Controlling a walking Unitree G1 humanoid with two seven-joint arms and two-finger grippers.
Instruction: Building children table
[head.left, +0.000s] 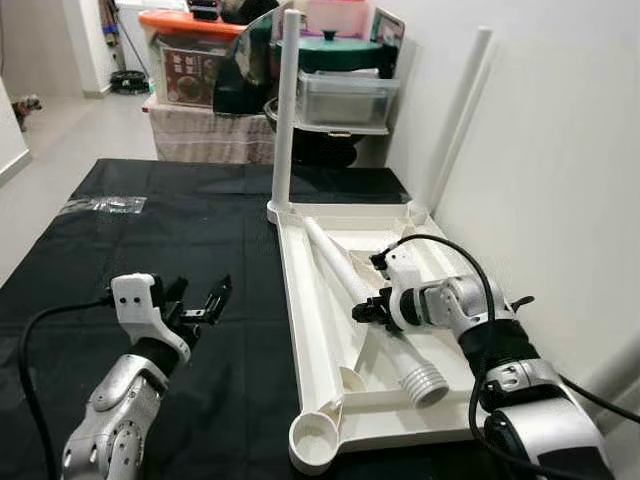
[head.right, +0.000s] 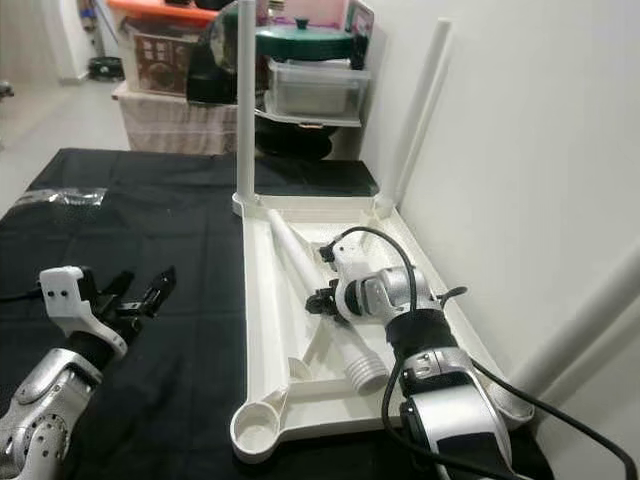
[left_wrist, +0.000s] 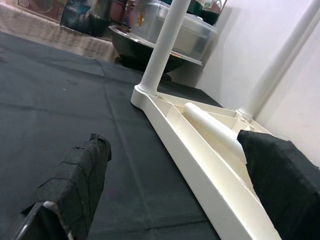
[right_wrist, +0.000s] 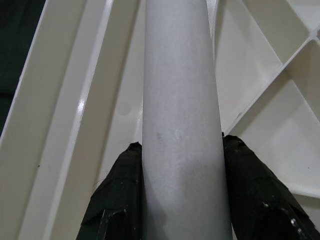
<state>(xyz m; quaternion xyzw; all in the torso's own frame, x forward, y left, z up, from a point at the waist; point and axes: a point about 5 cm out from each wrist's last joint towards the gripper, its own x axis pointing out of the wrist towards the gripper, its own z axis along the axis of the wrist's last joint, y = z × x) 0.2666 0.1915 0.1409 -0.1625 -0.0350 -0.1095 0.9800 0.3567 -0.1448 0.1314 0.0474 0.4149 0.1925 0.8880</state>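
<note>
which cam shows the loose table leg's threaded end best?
Left eye view: the loose leg lies in the upturned tabletop, threaded end nearest the robot, right gripper shut on it. Right eye shows the same. Right wrist shows only shaft between the fingers; left wrist shows its plain end.

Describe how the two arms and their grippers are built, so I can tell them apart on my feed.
Both arms are silver metal with black joint sections. The left gripper has a white housing, two long black fingers and a black cable looping off it. The right gripper has a white and silver wrist with a black cable arching over it. Its fingers look wrapped in black textured tape.
</note>
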